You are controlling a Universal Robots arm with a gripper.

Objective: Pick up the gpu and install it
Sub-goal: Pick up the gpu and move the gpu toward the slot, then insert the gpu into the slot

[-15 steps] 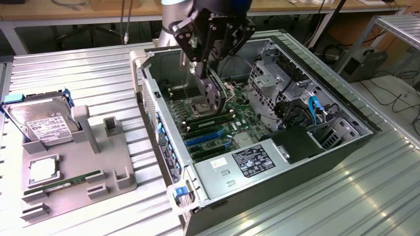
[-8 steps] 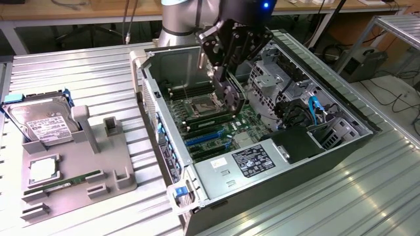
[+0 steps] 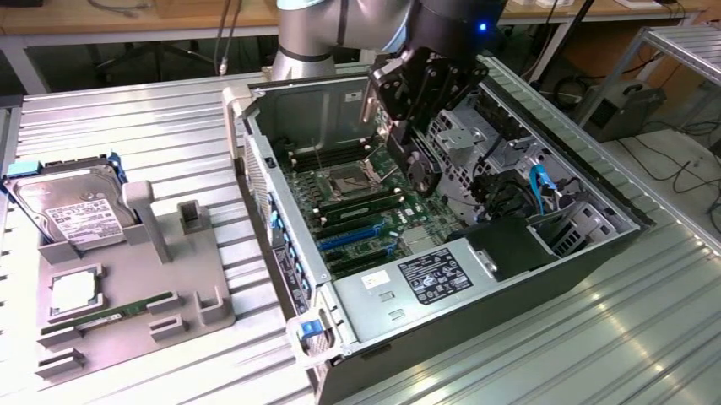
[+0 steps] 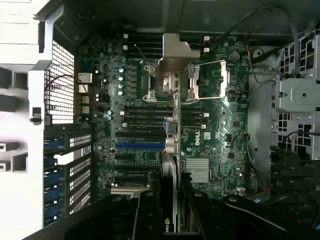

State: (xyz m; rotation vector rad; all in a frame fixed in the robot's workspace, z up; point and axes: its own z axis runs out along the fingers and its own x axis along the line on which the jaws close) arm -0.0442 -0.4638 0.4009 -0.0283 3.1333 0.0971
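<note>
gpu (image 4: 169,220) clamped edge-on between closed fingers of gripper (image 4: 170,187), hanging over motherboard (image 4: 215,135) inside open case (image 3: 586,211), at the exterior view's right of parts tray (image 3: 124,295); likely light, stiff, fragile, best gripped by bare board edges.

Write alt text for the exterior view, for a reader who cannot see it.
A robot arm's gripper holds the gpu above the motherboard inside an open computer case. At the exterior view's left, a grey tray carries a hard drive and a green memory stick.
</note>
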